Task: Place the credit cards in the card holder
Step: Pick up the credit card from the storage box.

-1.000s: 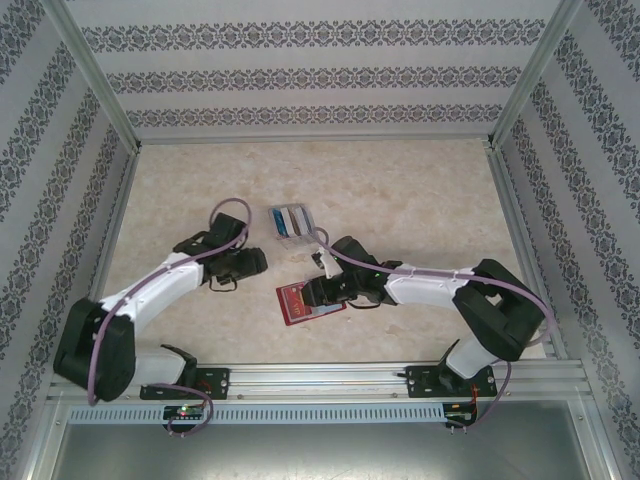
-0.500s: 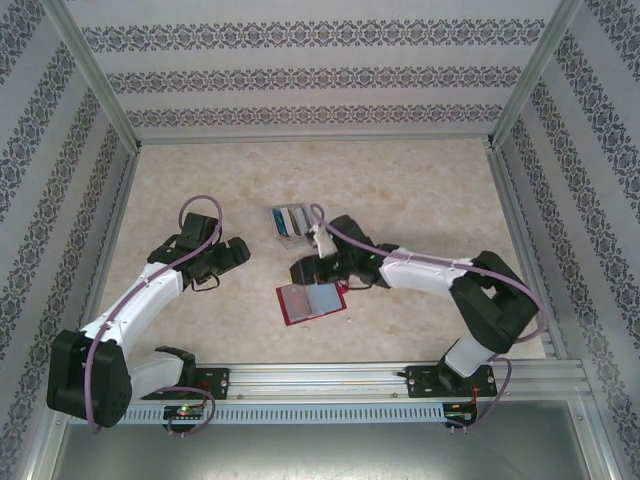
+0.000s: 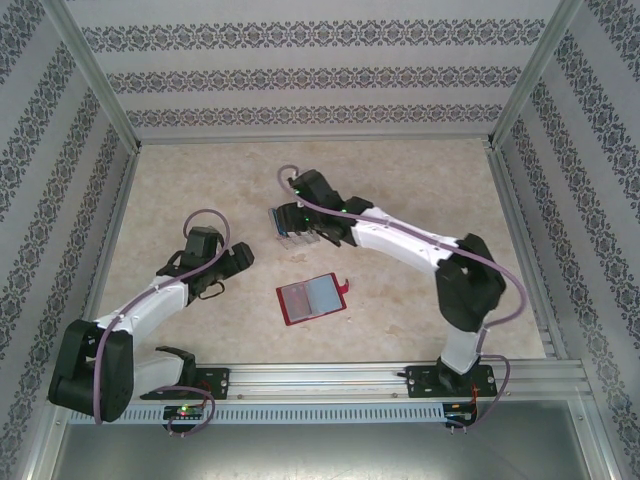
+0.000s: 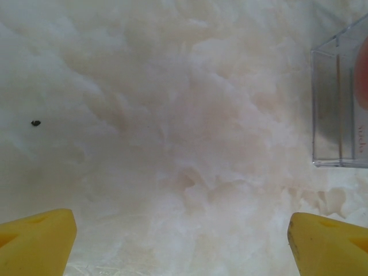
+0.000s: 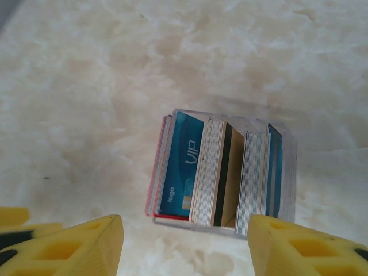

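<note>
So our right gripper (image 5: 184,225) had swung off the red folding leather-look wallet (image 3: 312,298) at mid-frame, up to the blue and pale plastic cards (image 5: 213,175) in the clear slotted tray (image 5: 290,172), jaws spread, empty. Left gripper (image 4: 181,233) spread too. Next card, we reckoned.

A marbled beige table (image 3: 400,180) fills the floor of the enclosure, its surface pale and cloudy in the left wrist view (image 4: 172,144) and the right wrist view (image 5: 86,86). A clear slotted plastic tray (image 3: 284,222) stands on it a little left of centre; its transparent wall (image 4: 336,109) is cut off by the right edge of the left wrist view, and its clear rim (image 5: 291,178) catches the light from above. A small dark speck (image 4: 35,122) lies on the table well apart from the tray. Wallpaper with grey ornamental bands covers the back wall (image 3: 320,75) and both side walls. Aluminium posts (image 3: 90,70) rise at the corners, and an aluminium rail (image 3: 330,377) runs along the near edge.
</note>
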`<state>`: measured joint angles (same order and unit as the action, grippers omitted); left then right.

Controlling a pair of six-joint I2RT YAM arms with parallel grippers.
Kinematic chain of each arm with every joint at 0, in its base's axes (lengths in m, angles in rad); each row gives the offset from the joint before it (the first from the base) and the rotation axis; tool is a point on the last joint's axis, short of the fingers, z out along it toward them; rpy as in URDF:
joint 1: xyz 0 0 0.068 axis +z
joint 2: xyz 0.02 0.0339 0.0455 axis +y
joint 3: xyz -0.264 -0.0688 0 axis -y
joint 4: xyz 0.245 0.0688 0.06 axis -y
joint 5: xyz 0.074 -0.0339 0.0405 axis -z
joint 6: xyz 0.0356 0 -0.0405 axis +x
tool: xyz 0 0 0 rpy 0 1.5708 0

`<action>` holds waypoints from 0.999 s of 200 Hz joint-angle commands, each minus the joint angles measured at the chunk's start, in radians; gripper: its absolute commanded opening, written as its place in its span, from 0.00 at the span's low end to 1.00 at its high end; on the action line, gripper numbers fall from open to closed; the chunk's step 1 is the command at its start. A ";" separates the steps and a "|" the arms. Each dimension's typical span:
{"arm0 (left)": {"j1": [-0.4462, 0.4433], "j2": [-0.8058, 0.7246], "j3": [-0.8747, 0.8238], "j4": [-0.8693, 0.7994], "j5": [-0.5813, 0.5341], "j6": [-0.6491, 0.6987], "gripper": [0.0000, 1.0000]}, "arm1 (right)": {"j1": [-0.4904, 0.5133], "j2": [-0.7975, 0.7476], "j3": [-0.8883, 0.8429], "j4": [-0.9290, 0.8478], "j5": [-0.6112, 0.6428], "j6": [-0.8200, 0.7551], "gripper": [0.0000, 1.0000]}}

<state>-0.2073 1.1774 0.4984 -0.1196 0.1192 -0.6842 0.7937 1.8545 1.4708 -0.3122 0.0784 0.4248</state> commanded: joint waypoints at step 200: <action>0.000 0.002 -0.048 0.183 -0.049 0.045 0.95 | 0.000 0.288 0.304 -0.269 0.408 -0.189 0.44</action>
<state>-0.2073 1.1614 0.4534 0.0330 0.0807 -0.6590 0.7921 2.1536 1.7405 -0.5285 0.4042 0.2871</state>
